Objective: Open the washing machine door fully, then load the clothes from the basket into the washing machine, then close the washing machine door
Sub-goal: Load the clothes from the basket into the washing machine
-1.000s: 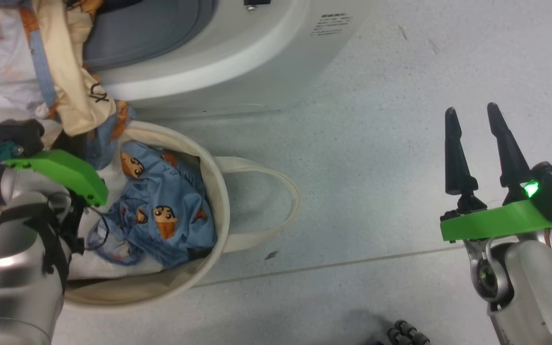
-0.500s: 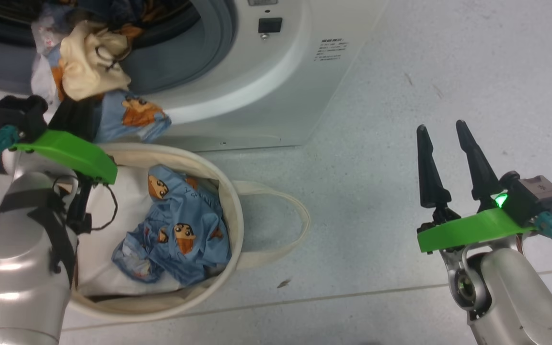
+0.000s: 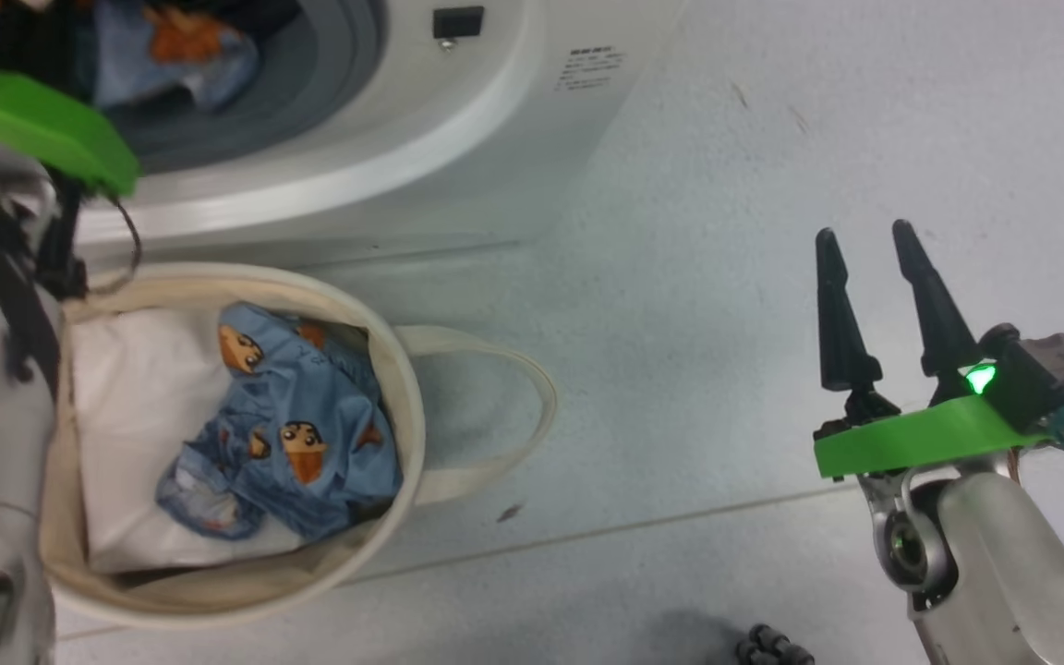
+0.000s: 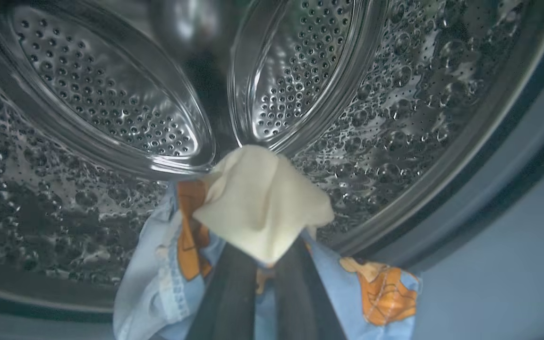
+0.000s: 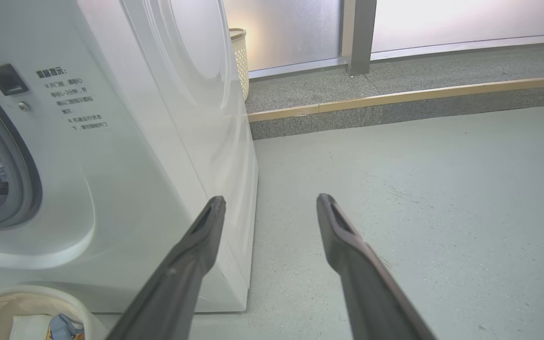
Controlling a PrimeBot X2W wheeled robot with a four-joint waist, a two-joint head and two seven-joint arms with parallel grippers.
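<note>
Left claw (image 4: 263, 264) clamped on a blue garment (image 4: 258, 208), its cream end pointing into the washer (image 3: 458, 157) drum (image 4: 111, 108), blue tails trailing back past the claw, more clothes (image 3: 292, 434) bunched in the basket (image 3: 407, 369) beside the washer, right claw (image 3: 864, 233) spread apart over the floor (image 3: 680, 277)

round cream-white canvas basket (image 3: 414, 397), plain white pillow-like padding (image 3: 126, 397). small light-blue garments (image 3: 283, 434): brown-orange cartoon figures, orange trim, one cream panel. white front-loading washing machine (image 3: 458, 166), grey rubber gasket (image 3: 338, 65), shiny steel drum (image 4: 111, 104) dotted with holes. right tool (image 3: 864, 233): black fingers (image 3: 841, 342), bright green wrist plate (image 3: 920, 439). floor (image 3: 726, 185) pale grey, speckled.
</note>
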